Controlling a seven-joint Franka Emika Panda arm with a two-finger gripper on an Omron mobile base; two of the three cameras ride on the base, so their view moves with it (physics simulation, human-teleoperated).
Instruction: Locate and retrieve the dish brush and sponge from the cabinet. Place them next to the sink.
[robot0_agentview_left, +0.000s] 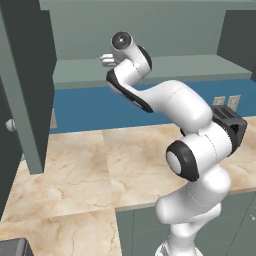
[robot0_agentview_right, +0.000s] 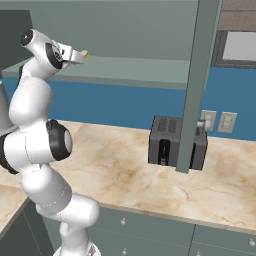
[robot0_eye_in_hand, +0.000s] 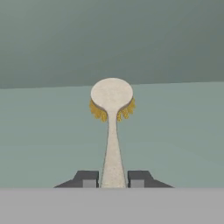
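Gripper (robot0_eye_in_hand: 113, 183) fingers clamp the dish brush (robot0_eye_in_hand: 112, 131) by its handle end on the cabinet shelf (robot0_eye_in_hand: 183, 131); its long axis runs straight ahead, head farthest away

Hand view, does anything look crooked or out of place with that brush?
Nothing stands out. The dish brush lies straight between the claw fingertips, head away from the camera, over the pale cabinet shelf.

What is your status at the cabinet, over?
Gripper shut on brush handle. Brush on cabinet shelf, head pointing inward. Nothing blocking it.
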